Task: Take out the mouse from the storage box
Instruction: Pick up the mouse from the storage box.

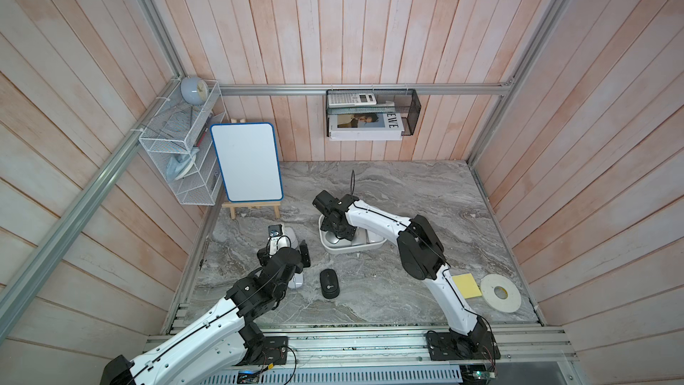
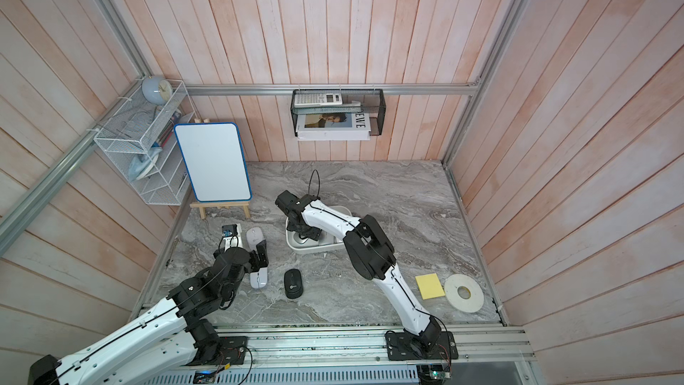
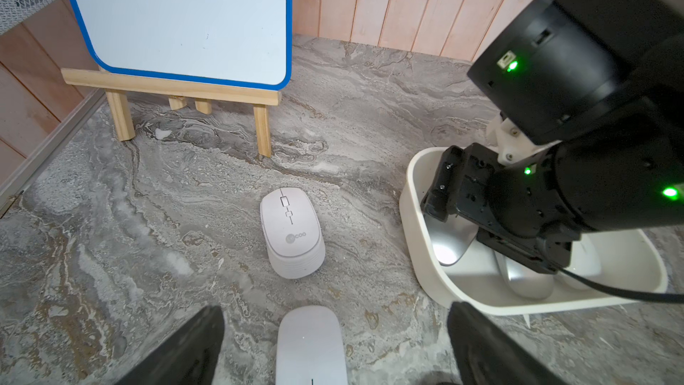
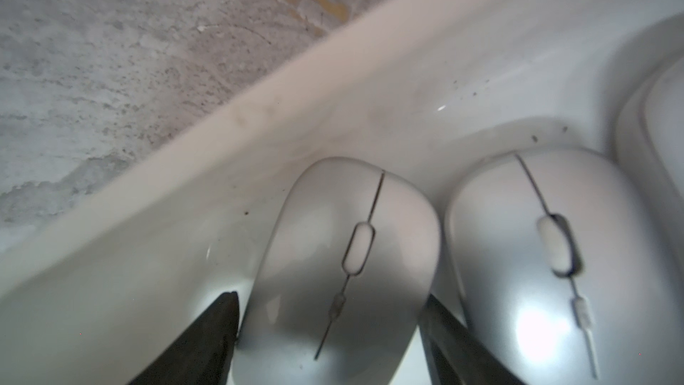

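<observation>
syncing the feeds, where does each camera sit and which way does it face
Top views: high overhead, looking down at the grey marble table; both arms show.
Left wrist: faces the blue-framed whiteboard; open left gripper shows.
Right wrist: inside the shallow white plastic storage box; right gripper straddles a silver mouse.
Shared: the box shows in all.

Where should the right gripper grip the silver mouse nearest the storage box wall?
Across its long flanks near the rear, from above: the silver mouse lies flat between the storage box wall and a second mouse; the right gripper already straddles it.
</observation>
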